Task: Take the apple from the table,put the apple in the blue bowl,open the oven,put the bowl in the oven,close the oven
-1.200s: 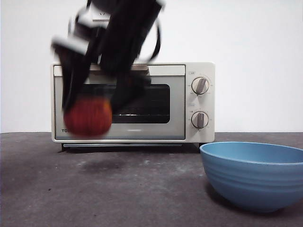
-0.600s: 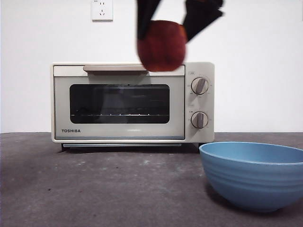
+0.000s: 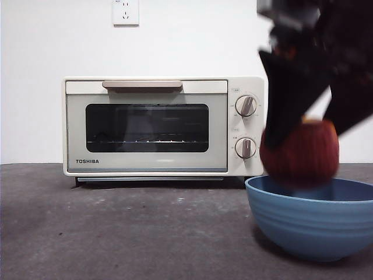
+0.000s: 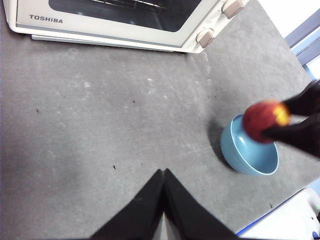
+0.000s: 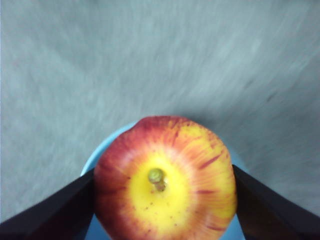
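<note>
The apple [image 3: 300,153] hangs in the air right above the blue bowl [image 3: 315,219], its underside level with the bowl's rim or just dipping past it; the front view is too blurred to say whether it touches anything inside. The right gripper [image 5: 162,200] pinches it from both sides, one black jaw pressed against each flank, stem and yellow patch turned up toward the wrist camera. Under the apple only a thin blue arc of the bowl [image 5: 102,150] shows. From the left wrist view the apple [image 4: 265,120] sits over the bowl's [image 4: 250,157] far rim, and the part of the bowl's inside that shows holds nothing.

The bowl stands on the dark grey table [image 3: 128,233], to the side of the TOSHIBA oven [image 3: 163,125] and nearer the camera. The oven's door is closed, bar handle up at the top.

The left gripper [image 4: 163,175] hovers over bare table, well apart from the bowl, its jaws pressed together
</note>
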You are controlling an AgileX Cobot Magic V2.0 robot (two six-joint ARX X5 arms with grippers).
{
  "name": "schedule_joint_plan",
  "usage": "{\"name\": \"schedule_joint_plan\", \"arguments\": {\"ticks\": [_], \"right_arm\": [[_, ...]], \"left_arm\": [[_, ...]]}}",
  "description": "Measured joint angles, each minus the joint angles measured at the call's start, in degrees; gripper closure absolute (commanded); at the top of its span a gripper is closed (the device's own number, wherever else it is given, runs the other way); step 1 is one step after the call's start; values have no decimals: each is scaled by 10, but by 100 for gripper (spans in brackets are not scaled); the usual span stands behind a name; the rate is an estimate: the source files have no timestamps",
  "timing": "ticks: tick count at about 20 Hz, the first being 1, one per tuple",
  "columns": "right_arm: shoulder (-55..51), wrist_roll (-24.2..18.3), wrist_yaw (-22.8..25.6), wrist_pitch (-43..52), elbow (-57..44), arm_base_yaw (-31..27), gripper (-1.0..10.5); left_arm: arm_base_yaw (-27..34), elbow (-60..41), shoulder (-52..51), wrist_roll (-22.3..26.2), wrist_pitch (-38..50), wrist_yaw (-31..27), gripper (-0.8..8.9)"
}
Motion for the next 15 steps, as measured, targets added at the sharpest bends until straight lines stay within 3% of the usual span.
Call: {"name": "schedule_joint_plan", "arguments": {"ticks": [4, 15], "right_arm": [[0, 24, -12, 66, -54, 2, 591], [0, 32, -12, 55, -65, 7, 494]], "left_arm": [[0, 0, 0, 0, 0, 0, 806], [0, 0, 0, 0, 0, 0, 806]]}}
